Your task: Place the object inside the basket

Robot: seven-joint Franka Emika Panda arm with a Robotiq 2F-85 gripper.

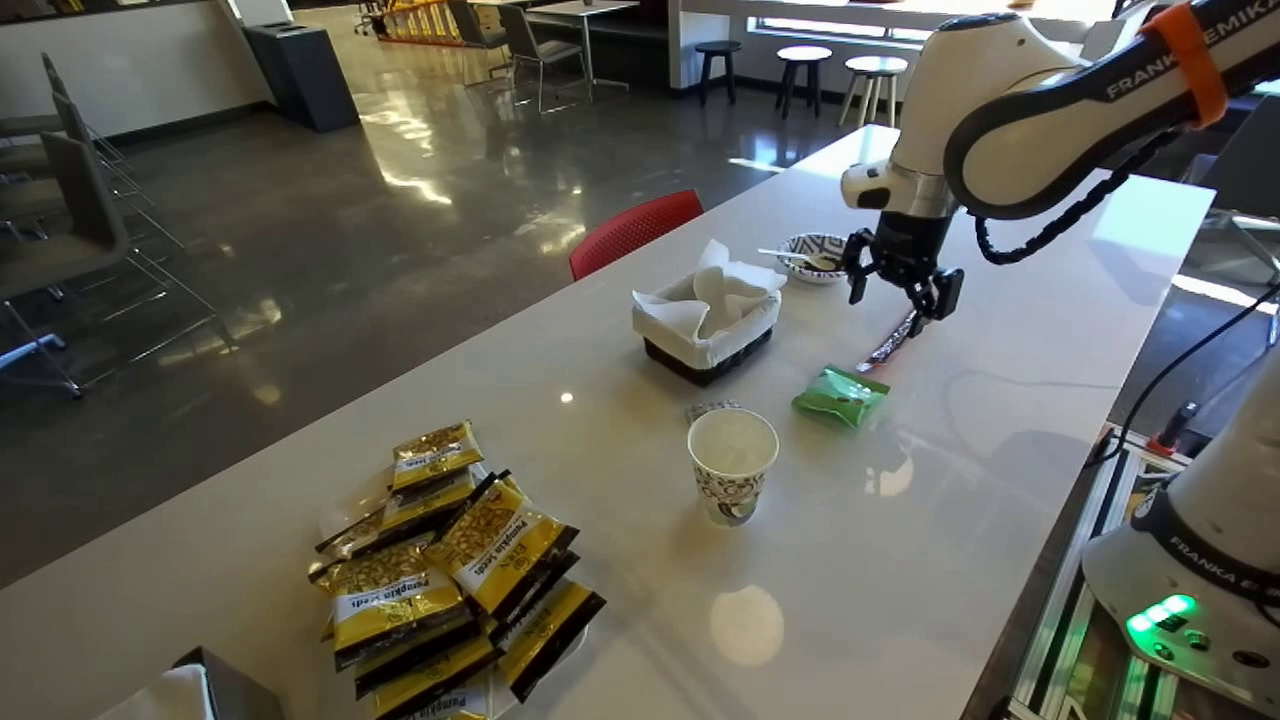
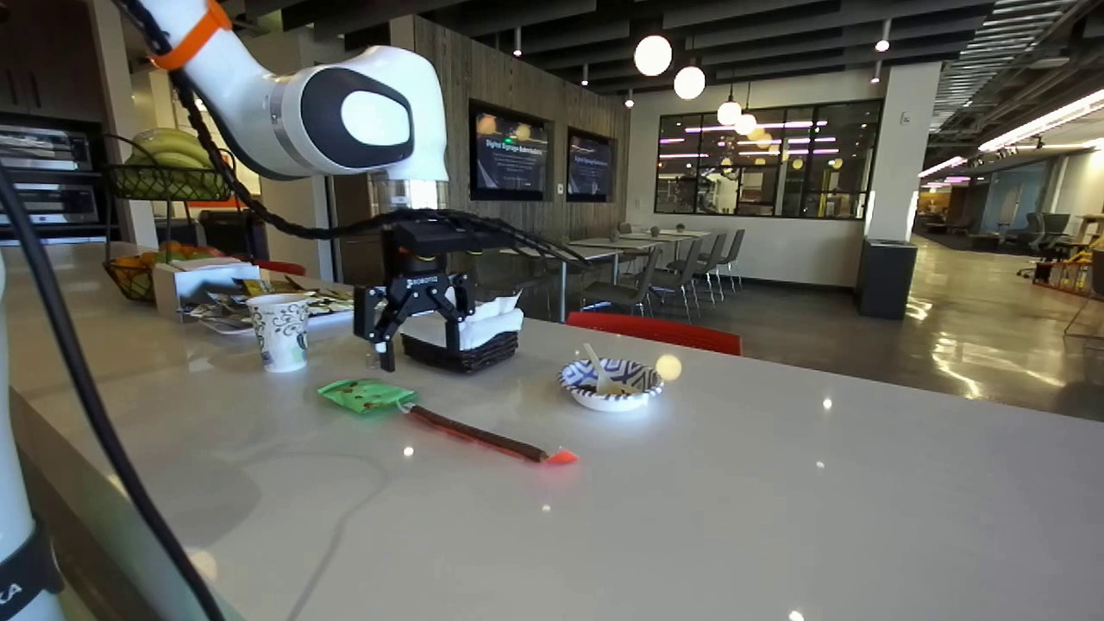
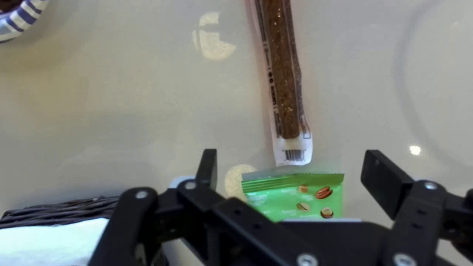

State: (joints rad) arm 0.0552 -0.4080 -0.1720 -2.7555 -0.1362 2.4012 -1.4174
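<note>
The gripper (image 2: 420, 352) hangs spread wide, and in an exterior view the wrapped snack stick (image 2: 476, 433) lies on the table (image 2: 776, 513), right of the green nut packet (image 2: 362, 394), nearer than the wicker basket (image 2: 493, 353)

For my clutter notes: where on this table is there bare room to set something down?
Free: the table right of the bowl and stick in an exterior view; also between seed packets and basket. Crowded: the green packet, stick's end close by, open claw overhead.
</note>
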